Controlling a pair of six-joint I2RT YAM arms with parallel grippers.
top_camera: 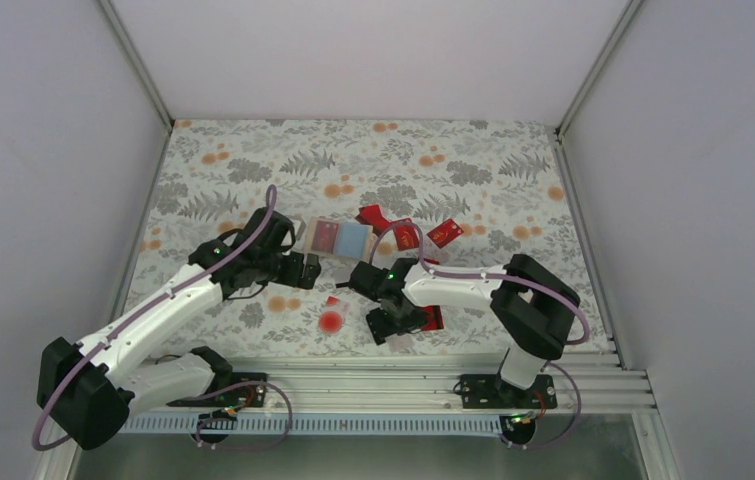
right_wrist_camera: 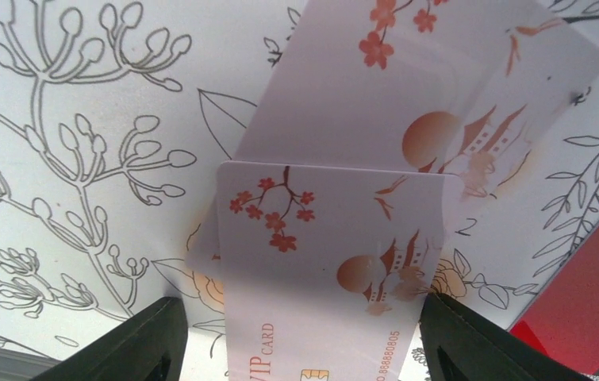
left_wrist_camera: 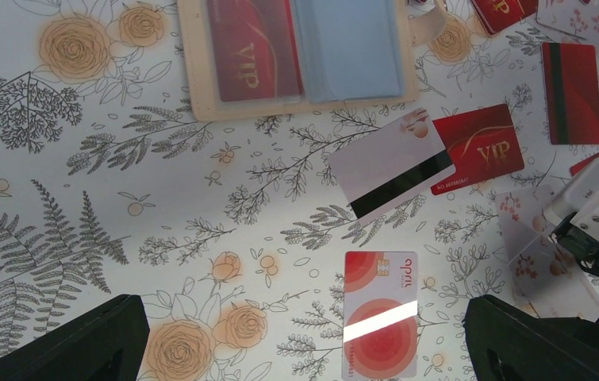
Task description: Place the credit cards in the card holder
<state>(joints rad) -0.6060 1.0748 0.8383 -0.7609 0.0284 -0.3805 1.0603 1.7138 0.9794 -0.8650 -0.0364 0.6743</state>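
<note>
Credit cards (top_camera: 445,233) lay scattered over the flowered tablecloth (left_wrist_camera: 82,198), mostly on the near and right sides of the card holder (left_wrist_camera: 193,87). Nearest of all, well toward the holder's near right, the right gripper (right_wrist_camera: 304,325) stood with its fingers either side of a pale blossom card (right_wrist_camera: 328,262), which overlapped a second pale card (right_wrist_camera: 407,71). It had not yet pinched that card. Closer to the holder, the left gripper (left_wrist_camera: 304,325) hung spread wide and empty above a red-circle card (left_wrist_camera: 379,325). Just short of the holder, a white black-striped card (left_wrist_camera: 391,163) overlapped a red VIP card (left_wrist_camera: 478,147). The holder lay open, blue lining up, with one red card (left_wrist_camera: 252,48) in its left half.
</note>
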